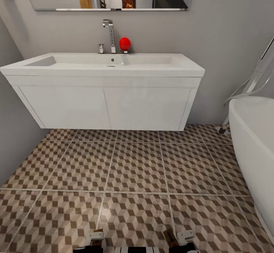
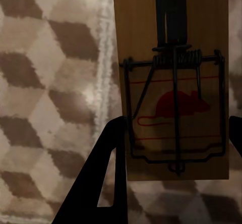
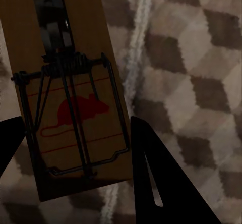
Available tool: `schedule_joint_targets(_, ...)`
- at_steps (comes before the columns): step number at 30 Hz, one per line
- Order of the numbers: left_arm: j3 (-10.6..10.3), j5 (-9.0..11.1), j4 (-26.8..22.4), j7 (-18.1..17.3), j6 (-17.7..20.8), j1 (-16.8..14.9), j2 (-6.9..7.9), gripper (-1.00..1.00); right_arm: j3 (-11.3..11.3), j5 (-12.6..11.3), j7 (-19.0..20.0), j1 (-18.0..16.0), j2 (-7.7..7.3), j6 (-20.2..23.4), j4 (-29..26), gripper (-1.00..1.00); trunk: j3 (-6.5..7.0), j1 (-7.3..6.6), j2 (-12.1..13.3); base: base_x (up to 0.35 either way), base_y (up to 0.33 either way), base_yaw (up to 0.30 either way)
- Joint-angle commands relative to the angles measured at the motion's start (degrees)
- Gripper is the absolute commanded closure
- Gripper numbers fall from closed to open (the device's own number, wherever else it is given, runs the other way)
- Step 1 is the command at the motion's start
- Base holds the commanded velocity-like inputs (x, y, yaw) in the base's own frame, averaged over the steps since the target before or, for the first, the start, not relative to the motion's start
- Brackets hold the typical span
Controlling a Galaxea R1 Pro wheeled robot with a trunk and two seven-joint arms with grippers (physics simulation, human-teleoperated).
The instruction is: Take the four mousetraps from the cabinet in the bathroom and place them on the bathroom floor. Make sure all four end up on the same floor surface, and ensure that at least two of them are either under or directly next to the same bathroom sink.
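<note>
Right under my head camera I can see the tips of both grippers, the left gripper (image 1: 94, 238) and the right gripper (image 1: 182, 238), low over the floor (image 1: 133, 169). Each one has a trap. In the left wrist view a trap (image 2: 174, 82) sits between the two black fingers (image 2: 98, 183), and the fingers press on its two long sides, so I take that hand to be clamped on it. The right gripper (image 3: 75, 153) holds the other trap (image 3: 70, 103) the same way, with a finger (image 3: 161, 178) on each long side. Both traps show their wire and the red mouse mark, and each one's long side runs the same way as the fingers, out away from the hand. Cube tiles lie under both traps, but I cannot tell if the traps touch the tiles yet. The sink (image 1: 102, 68) is straight ahead of me on the wall, with open floor under its white front. The bathtub (image 1: 253, 150) is off to my right. The two arms look about as near to the sink as each other. I think the next job is to get these two traps down on the tiles under the sink or right next to it. That means reaching forward, since the sink is ahead of both hands. I can't see the other two traps or the cabinet from here.
</note>
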Motion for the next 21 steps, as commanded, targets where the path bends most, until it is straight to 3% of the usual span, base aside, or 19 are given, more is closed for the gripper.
schedule_joint_targets(1, -0.5, 0.5, -0.1, 0.5, 0.3, 0.0, 0.04, 1.00, 0.5, -0.1, -0.6, 0.0, -0.03, 0.4, -0.1, 1.00, -0.04, -0.01, 0.0, 0.000, 0.000, 0.000)
schedule_joint_targets(13, -0.8, 0.1, -0.8, 0.5, 1.0, 0.0, 0.25, 1.00, 0.5, 0.0, -1.2, 0.0, -0.07, 0.2, -0.1, 1.00, -0.04, -0.01, 0.0, 0.000, 0.000, 0.000)
schedule_joint_targets(16, -0.8, -0.1, -2.5, 0.1, 3.7, -0.3, 0.46, 1.00, 0.4, -0.1, -1.4, -0.1, -0.26, 0.4, -0.7, 1.00, -0.04, -0.01, 0.0, 0.000, 0.000, 0.000)
schedule_joint_targets(19, -0.8, -0.6, -3.8, -0.4, 11.0, -0.7, 0.71, 1.00, 0.3, -0.3, -1.8, -0.5, -0.19, 0.6, -0.6, 1.00, -0.04, -0.01, 0.0, 0.000, 0.000, 0.000)
schedule_joint_targets(21, -0.8, -0.9, -4.2, -1.9, 13.3, -1.5, 0.76, 1.00, 0.3, -0.5, -2.2, -1.2, -0.07, 0.7, -0.3, 1.00, -0.04, -0.01, 0.0, 0.000, 0.000, 0.000)
